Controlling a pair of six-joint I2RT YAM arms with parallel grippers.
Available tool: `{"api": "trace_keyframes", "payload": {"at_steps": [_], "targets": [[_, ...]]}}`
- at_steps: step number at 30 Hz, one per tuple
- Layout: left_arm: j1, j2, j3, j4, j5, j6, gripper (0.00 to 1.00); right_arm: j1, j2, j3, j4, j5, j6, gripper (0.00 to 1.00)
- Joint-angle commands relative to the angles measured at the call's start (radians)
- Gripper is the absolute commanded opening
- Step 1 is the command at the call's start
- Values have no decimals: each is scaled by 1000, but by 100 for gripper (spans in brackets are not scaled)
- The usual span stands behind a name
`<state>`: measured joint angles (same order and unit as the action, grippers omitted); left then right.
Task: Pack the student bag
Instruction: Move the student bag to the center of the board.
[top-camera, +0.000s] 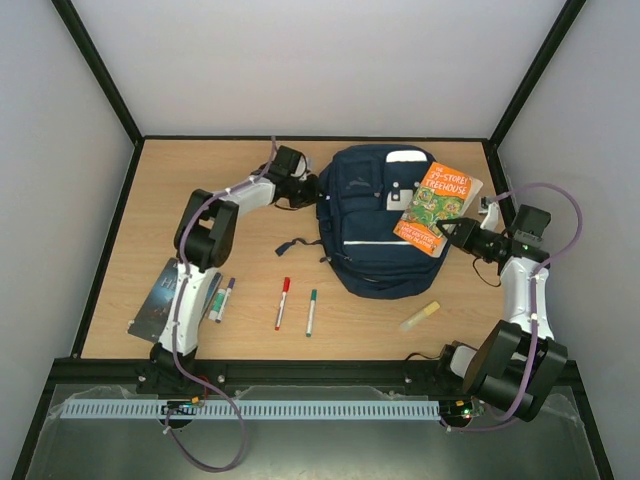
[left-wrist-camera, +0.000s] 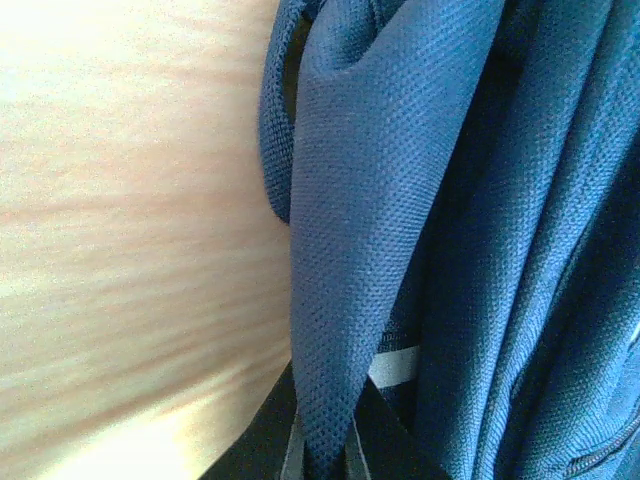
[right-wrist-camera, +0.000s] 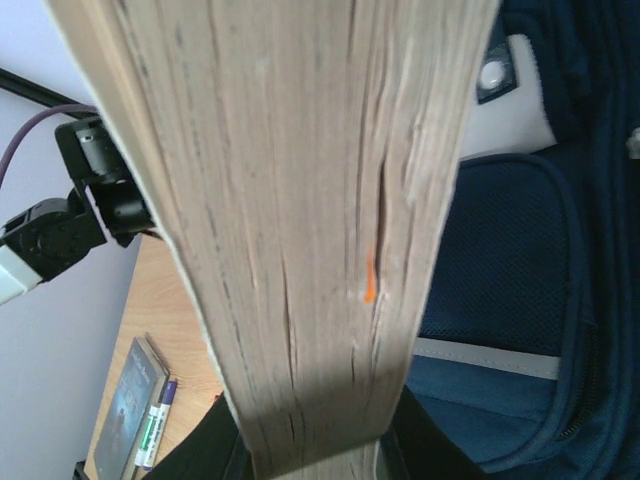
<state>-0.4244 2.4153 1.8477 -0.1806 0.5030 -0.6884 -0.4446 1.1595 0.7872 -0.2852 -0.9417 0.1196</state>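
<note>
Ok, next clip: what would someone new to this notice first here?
The big navy student bag lies mid-table, with a bright orange book held at its right side by the right gripper. The left gripper pinches a fold of the bag's fabric at its far left edge. Nearer the arms, a red marker and a green marker lie loose on the table.

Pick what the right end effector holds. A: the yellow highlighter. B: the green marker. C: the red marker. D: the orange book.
D: the right end effector is shut on the orange book, whose page edge fills the right wrist view, over the bag.
</note>
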Motion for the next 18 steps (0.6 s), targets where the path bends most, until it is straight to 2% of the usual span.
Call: {"api": "trace_keyframes", "payload": {"at_steps": [1,7,8,10,11,13,18], "targets": [[112,-148,-160,-39,-89,-5,2,0,-6,-3,40,-63,-27,1],[241,-258,-328,-38,-106,7,3,0,8,1,39,-67,-27,1],[259,-266,-340,-51,-112,12,10,0,9,1,38,-67,-28,1],[290,-272,-346,-83,-124,18,38,0,11,2,37,-66,-29,1],[299,-276,-343,-97,-129,20,46,0,11,3,36,-66,-30,1],[306,-302,-334,-125,-149,33,54,0,9,4,34,-65,-32,1],[283,-445,-333,-224,-310,79,63,0,-2,6,29,-64,-35,1]]}}
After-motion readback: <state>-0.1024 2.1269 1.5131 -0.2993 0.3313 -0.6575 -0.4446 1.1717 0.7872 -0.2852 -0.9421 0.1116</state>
